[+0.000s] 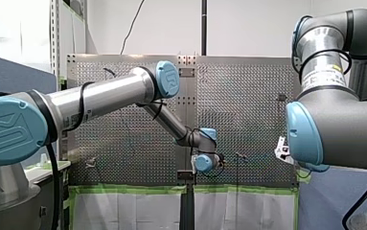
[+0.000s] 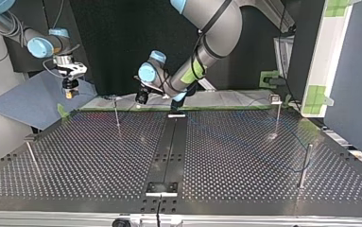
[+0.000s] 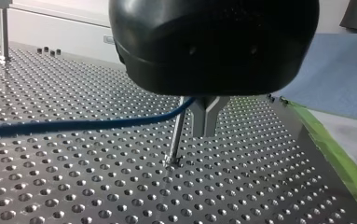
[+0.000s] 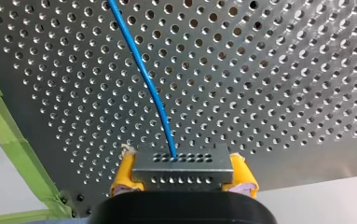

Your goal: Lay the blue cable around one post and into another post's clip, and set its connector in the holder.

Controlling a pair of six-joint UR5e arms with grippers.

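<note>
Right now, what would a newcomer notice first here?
A thin blue cable runs over the perforated metal table from a grey metal connector block clamped between the yellow pads of my right gripper. My left gripper pinches that cable beside a thin metal post.

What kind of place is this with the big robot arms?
Probably a robotics lab test bench: my left arm and my right arm reach over a perforated table with thin metal posts, and a blue cable runs across it.

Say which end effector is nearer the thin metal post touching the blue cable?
My left end effector: right beside the post; my right end effector hangs beyond the perforated table.
</note>
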